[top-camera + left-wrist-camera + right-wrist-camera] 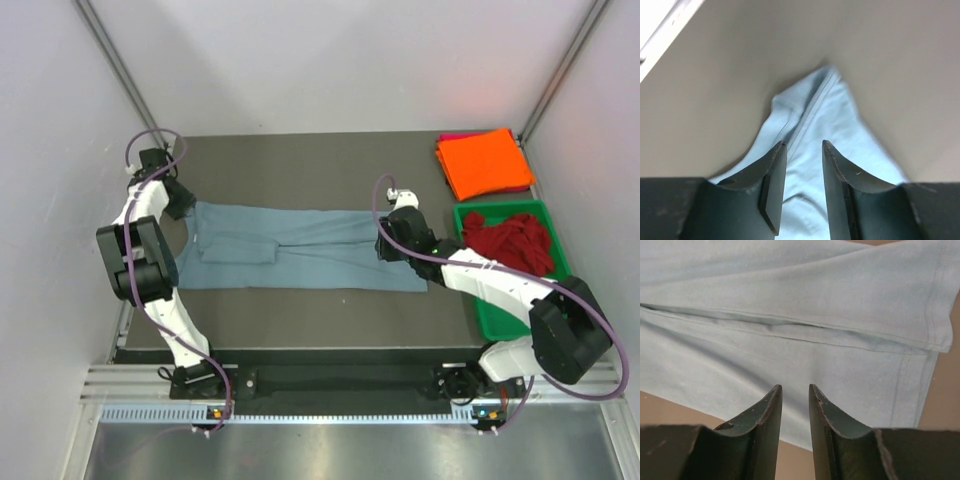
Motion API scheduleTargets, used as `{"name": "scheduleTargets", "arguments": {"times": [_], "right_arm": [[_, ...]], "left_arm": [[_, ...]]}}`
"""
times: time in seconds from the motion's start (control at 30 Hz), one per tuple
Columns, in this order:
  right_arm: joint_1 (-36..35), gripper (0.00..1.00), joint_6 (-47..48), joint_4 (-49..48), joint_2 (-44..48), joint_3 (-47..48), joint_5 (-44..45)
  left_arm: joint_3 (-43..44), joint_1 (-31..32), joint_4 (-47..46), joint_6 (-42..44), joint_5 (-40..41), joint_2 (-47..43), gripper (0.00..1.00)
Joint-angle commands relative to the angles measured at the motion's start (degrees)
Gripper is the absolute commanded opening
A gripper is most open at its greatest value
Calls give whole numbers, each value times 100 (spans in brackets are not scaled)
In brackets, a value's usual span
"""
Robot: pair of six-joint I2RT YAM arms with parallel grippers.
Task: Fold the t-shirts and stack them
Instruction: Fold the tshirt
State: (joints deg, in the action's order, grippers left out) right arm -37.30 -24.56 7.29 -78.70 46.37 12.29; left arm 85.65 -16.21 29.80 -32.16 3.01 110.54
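The two white and black robot arms stand at the near edge of the dark grey flat table (300,160). A soft dusty blue-grey cotton t-shirt (310,255) lies flat across the middle of the table. It is spread out long from left to right, with its sides folded in.

The right gripper (795,387) hangs just over the right end of this shirt, near its hem. Its fingers are a little way apart and nothing is between them. The left gripper (802,145) is over the left end, a bit farther back. Its fingers are a little apart too, with the cloth showing under the gap, not pinched.

To the right sits a green plastic tray (505,318) with a crumpled dark red t-shirt (510,240) inside. Behind the tray, at the far right corner, a folded bright orange t-shirt (485,162) lies on top of a magenta-pink t-shirt (455,136).
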Motion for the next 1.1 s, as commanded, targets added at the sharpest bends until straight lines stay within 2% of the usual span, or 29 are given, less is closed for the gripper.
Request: {"name": "scheduleTargets", "arguments": {"times": [0.0, 0.3, 0.33, 0.4, 0.57, 0.6, 0.7, 0.73, 0.8, 0.83, 1.07], "right_arm": [[56, 29, -119, -245, 302, -92, -148], [65, 29, -163, -553, 531, -242, -254], [65, 29, -172, -579, 548, -251, -271], [65, 29, -172, -614, 540, -243, -298], [65, 30, -128, -624, 540, -242, -254], [65, 29, -137, -632, 540, -251, -254], [65, 30, -128, -623, 548, -260, -219], [74, 30, -137, -615, 540, -260, -210], [74, 29, -137, -597, 548, -278, -157], [74, 29, -120, -571, 566, -269, -122], [197, 30, -111, -500, 583, -198, 202]], "left_arm": [[-434, -58, -290, 192, 61, -401, 40], [-479, -304, -1, 772, -265, 115, 44], [-444, -295, 25, 816, -587, 186, 44], [-347, -295, 104, 878, -687, 397, 44], [-303, -304, 61, 870, -538, 722, 42], [-277, -295, 70, 861, -494, 775, 40], [-84, -295, 131, 782, -345, 1030, 21], [30, -304, 114, 756, -344, 1092, 10], [162, -295, 79, 659, -388, 1267, 3], [346, -295, 61, 624, -458, 1338, 0], [1462, -190, -291, 308, -916, 2180, 0]]}}
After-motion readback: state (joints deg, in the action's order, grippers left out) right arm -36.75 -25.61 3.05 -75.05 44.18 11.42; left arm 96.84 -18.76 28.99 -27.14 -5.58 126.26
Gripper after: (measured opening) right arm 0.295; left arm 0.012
